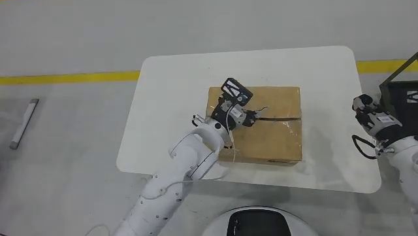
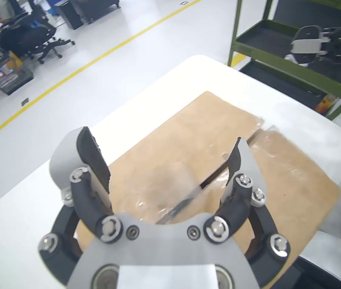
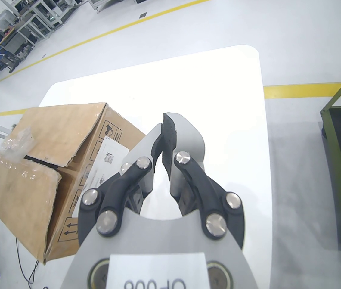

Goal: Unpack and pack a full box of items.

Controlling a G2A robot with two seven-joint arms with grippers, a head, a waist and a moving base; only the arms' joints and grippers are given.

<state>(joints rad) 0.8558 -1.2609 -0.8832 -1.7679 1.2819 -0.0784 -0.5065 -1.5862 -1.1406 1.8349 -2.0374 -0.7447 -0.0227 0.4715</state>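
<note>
A brown cardboard box [image 1: 268, 134] lies on the white table [image 1: 176, 99], its top flaps folded down with a dark seam between them. Crumpled clear tape [image 3: 17, 142] sticks up loose from the top near the seam. My left gripper [image 2: 164, 159] hovers open just above the box top, one finger [image 2: 93, 159] on each side of the seam; nothing is held. In the top view the left gripper [image 1: 255, 114] sits over the box's left half. My right gripper [image 3: 163, 139] is shut and empty, at the table's right edge [image 1: 362, 105], well apart from the box [image 3: 44, 157].
A green metal cart [image 2: 281, 49] with black shelves stands just right of the table [image 1: 398, 95], close behind the right gripper [image 2: 308, 43]. The table's far and right parts are bare white surface [image 3: 206, 91]. Yellow floor lines [image 1: 72, 77] run past the table.
</note>
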